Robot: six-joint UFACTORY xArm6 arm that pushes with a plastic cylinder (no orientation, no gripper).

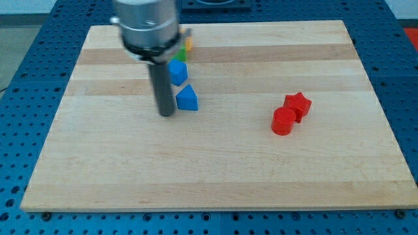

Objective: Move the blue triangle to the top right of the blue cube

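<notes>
The blue triangle (pixel 187 98) lies on the wooden board (pixel 215 163), left of centre. The blue cube (pixel 177 72) sits just above it, almost touching. My tip (pixel 166 114) is at the lower end of the dark rod, right beside the triangle's left edge and slightly below it. The rod and the arm's body hide part of the blocks at the view's top.
A red cylinder (pixel 283 121) and a red star-shaped block (pixel 298 105) sit together at the view's right. A green block (pixel 182 55) and a yellow-orange block (pixel 188 44) peek out behind the arm near the top edge.
</notes>
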